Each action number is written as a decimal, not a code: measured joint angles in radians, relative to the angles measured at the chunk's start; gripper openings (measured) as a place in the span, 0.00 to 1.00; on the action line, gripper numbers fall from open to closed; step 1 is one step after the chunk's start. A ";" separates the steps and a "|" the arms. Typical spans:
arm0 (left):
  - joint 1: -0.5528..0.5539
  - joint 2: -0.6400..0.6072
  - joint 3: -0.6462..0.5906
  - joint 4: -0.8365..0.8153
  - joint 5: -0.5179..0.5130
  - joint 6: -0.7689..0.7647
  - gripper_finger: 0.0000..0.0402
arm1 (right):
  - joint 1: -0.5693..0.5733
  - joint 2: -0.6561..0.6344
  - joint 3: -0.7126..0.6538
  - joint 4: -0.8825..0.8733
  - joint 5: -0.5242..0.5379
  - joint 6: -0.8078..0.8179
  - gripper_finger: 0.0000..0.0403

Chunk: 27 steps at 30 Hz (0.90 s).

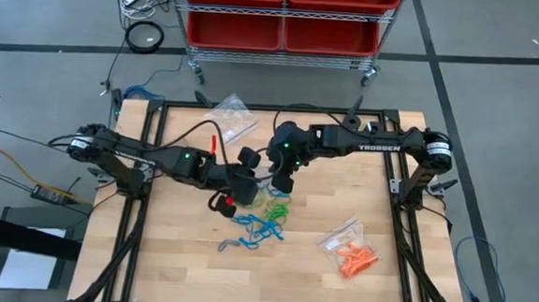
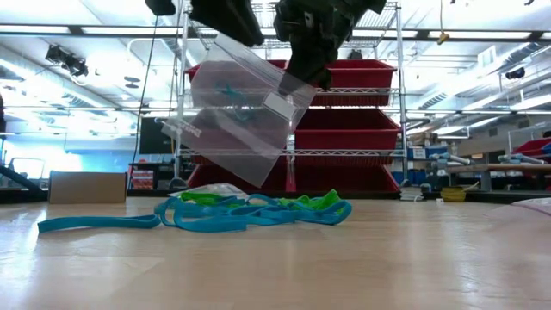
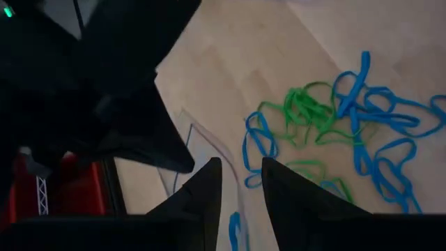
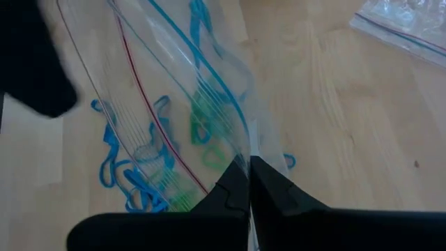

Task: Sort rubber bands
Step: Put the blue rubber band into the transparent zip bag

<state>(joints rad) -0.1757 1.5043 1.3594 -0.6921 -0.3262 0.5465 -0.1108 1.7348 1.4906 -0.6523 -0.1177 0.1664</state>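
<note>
Over the pale wooden tabletop (image 1: 179,258), our right hand (image 4: 249,183) is pinching the clear plastic zip bag (image 2: 237,116); our half-spread left hand (image 3: 240,185) should be closing squarely on the bag's rim.

The left arm reaches in from the table's left edge toward the middle, its left gripper (image 3: 240,183) pointing down with a narrow gap between the fingers. The right arm stretches from the right edge to the centre; its right gripper (image 4: 248,183) is closed, pinching a clear plastic bag (image 4: 178,90).
</note>
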 joint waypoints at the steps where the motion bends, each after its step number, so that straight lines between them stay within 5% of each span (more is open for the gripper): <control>1: 0.008 0.001 0.000 -0.006 0.007 0.000 0.28 | 0.000 0.000 0.000 0.000 0.000 0.004 0.00; 11: 0.075 0.074 0.000 -0.108 0.133 -0.027 0.28 | 0.000 0.000 0.000 0.008 -0.003 0.006 0.00; 16: 0.076 0.099 0.000 -0.103 0.011 -0.006 0.23 | 0.000 0.000 0.000 0.012 -0.003 0.006 0.00; 22: 0.055 0.100 0.000 -0.087 -0.153 0.050 0.06 | 0.000 0.000 0.000 0.007 -0.042 0.007 0.00; 27: 0.037 0.101 0.000 -0.092 -0.161 0.075 0.02 | 0.000 0.000 0.000 0.014 -0.068 -0.005 0.00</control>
<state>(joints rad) -0.1389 1.6051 1.3590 -0.7844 -0.4869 0.6220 -0.1104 1.7344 1.4906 -0.6381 -0.1861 0.1614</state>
